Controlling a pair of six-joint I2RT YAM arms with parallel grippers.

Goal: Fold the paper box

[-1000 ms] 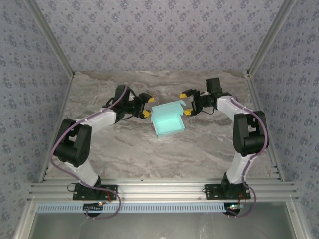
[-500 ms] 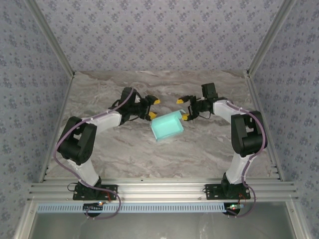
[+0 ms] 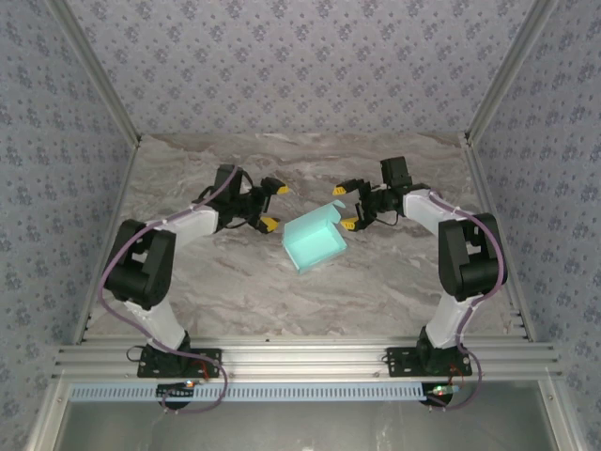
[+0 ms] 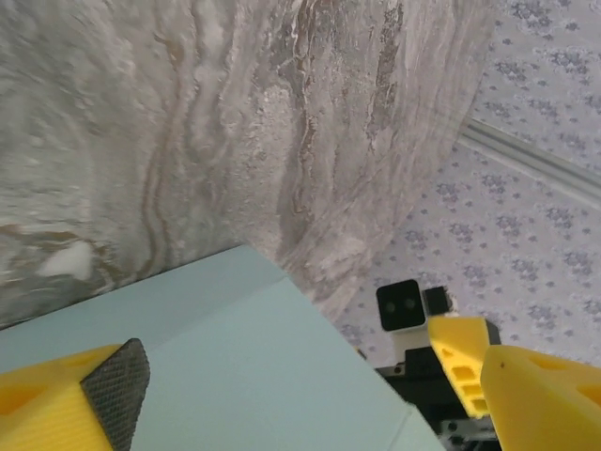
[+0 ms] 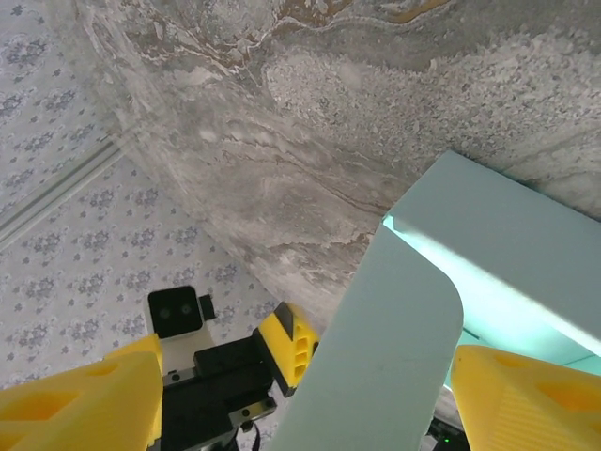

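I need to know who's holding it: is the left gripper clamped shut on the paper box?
No: from above, the left gripper stands wide open, its jaws spread apart beside the edge of the paper box.

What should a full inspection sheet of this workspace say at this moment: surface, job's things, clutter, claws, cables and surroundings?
surface: grey marbled table, flat, no damage seen.
job's things: aqua paper box, partly folded, lies mid-table between the two claws; one flap stands up on its far right side.
clutter: nothing seen.
claws: left claw open, close to the box's left corner, holding nothing; right claw open, with the raised flap between its fingers, no grip seen.
cables: purple cables run along both arms, clear of the box.
surroundings: patterned walls; aluminium rail at the near edge.
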